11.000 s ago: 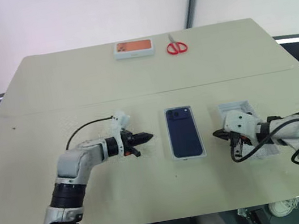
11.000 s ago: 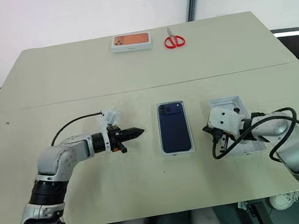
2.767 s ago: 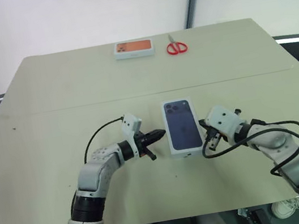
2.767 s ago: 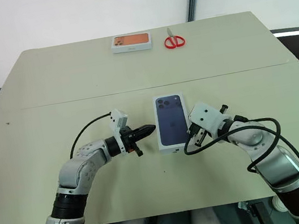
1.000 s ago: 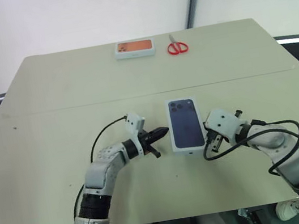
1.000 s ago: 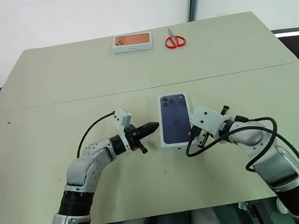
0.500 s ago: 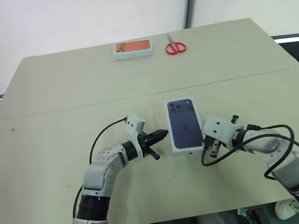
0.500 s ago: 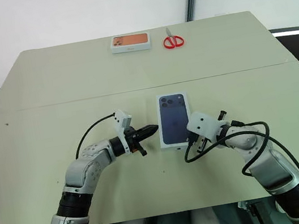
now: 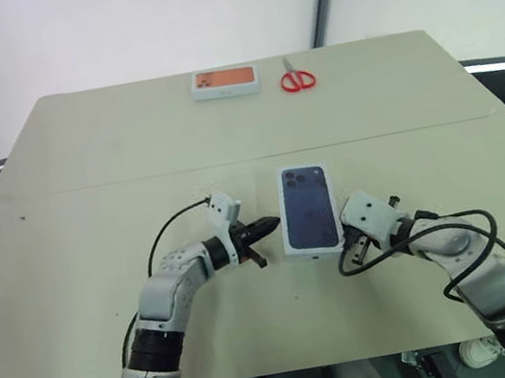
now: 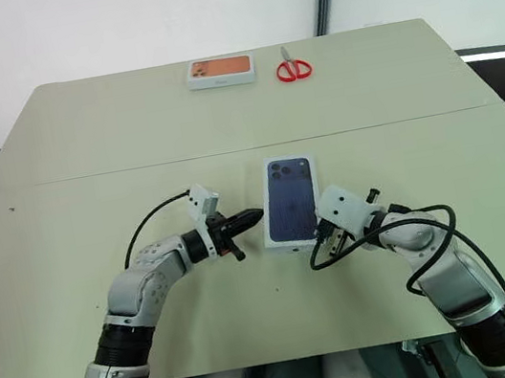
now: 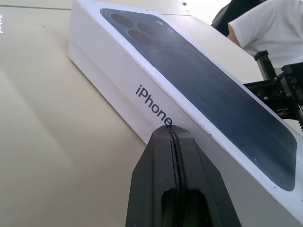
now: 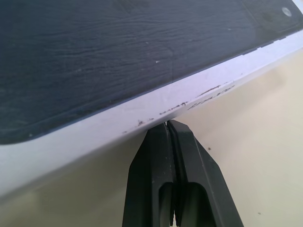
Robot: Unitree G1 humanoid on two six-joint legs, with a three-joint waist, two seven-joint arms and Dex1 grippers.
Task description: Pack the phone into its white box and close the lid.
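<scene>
The white rectangular lid with the dark phone picture is being flanked mid-worktop by the left gripper and right gripper, both pressed together, tips at its long sides. Farther back, an orange-topped box and red scissors are lying.

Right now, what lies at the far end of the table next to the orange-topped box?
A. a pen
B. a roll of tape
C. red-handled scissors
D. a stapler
C: red-handled scissors lie beside the orange-topped box near the table's far edge.
</scene>
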